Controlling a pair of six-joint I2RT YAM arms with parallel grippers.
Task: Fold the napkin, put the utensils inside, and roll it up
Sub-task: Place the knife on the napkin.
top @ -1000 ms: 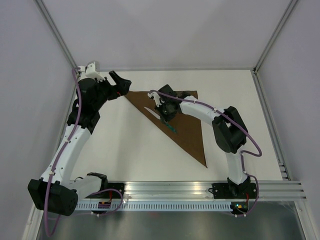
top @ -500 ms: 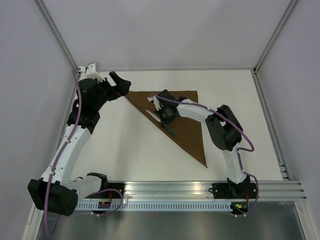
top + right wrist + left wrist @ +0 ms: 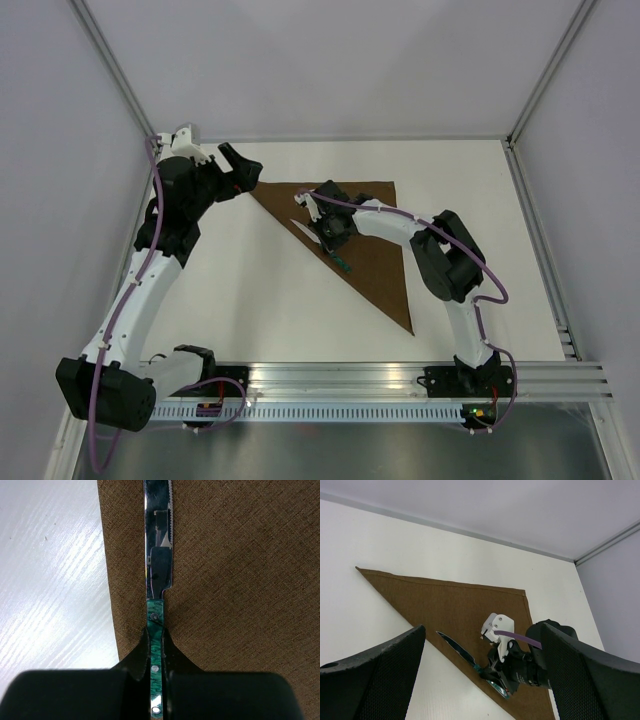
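Note:
The napkin (image 3: 372,232) lies on the table as a dark-brown triangle, its long diagonal edge facing left. My right gripper (image 3: 332,244) is shut on the teal-green handle of the knife (image 3: 306,229). In the right wrist view the fingertips (image 3: 142,652) pinch the handle and the knife (image 3: 158,555) runs along the napkin (image 3: 240,580) just inside its diagonal edge. I cannot tell whether it touches the cloth. My left gripper (image 3: 243,163) hovers open by the napkin's far left corner, holding nothing. The left wrist view shows the napkin (image 3: 445,597), knife (image 3: 456,649) and right gripper (image 3: 486,672).
The white tabletop (image 3: 250,300) is bounded by grey walls, with metal frame posts at the back corners. An aluminium rail (image 3: 400,375) carrying the arm bases runs along the near edge. A purple cable (image 3: 400,208) loops over the right arm.
The right arm has moved slightly down with the knife, bringing it closer to the napkin. It has barely moved in the last half second. The left arm stays still.

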